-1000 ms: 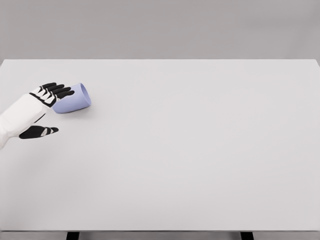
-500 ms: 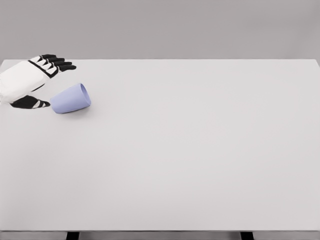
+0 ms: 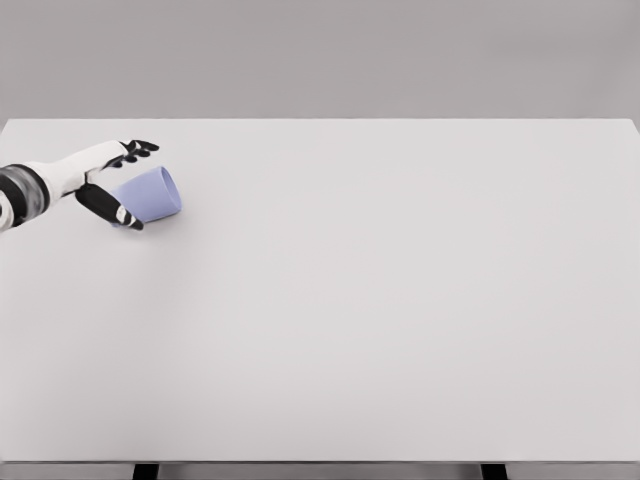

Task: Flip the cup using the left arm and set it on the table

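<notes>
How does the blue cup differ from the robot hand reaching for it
The cup is one plain pale blue; the left hand is white with black fingers. The cup lies on its side on the table, mouth toward the right; the hand reaches in from the left edge, fingers spread above the cup and thumb in front of it. Both sit at the table's far left.

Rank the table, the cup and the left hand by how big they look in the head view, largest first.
1. Table, by far the largest.
2 and 3. Left hand and cup: they look about alike, and the hand overlaps the cup, so I won't rank them.
</notes>
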You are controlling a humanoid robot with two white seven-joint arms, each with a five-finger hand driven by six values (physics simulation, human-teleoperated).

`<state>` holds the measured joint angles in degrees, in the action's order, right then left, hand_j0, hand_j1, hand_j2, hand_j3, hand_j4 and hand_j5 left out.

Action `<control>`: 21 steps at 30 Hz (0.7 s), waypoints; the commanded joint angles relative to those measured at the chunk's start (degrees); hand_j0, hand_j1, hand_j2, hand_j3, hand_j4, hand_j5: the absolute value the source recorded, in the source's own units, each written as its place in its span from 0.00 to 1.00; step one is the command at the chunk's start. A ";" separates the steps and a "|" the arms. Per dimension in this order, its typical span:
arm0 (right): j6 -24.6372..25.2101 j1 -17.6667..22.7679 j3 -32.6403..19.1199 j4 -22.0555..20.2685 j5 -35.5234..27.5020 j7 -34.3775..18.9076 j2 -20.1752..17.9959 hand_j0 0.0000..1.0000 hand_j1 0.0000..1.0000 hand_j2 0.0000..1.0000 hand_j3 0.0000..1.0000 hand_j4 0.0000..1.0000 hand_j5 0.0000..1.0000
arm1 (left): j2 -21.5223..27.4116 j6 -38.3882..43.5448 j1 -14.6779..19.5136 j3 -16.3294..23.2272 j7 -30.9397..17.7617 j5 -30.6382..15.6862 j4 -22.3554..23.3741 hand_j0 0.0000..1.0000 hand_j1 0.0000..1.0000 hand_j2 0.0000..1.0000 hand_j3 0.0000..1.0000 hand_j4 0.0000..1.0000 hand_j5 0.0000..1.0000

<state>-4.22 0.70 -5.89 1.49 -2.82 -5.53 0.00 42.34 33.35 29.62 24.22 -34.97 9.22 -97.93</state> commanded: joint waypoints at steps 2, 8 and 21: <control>0.00 0.00 0.00 0.00 0.01 -0.01 0.00 1.00 1.00 1.00 1.00 1.00 1.00 | 0.02 1.65 0.09 0.47 -0.03 -0.43 -0.24 1.00 1.00 1.00 1.00 1.00 1.00; 0.00 0.00 0.00 0.00 0.01 -0.01 0.00 1.00 1.00 1.00 1.00 1.00 1.00 | -2.17 1.65 0.09 0.56 -0.03 3.79 0.63 1.00 1.00 1.00 1.00 1.00 1.00; 0.00 0.00 0.00 0.00 0.01 -0.01 0.00 1.00 1.00 1.00 1.00 1.00 1.00 | -9.30 1.65 3.08 0.47 -0.03 8.89 9.95 0.98 0.98 0.98 0.98 0.98 0.98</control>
<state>-4.22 0.70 -5.89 1.49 -2.81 -5.53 0.00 33.43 35.13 33.05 24.71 -35.02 17.89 -89.11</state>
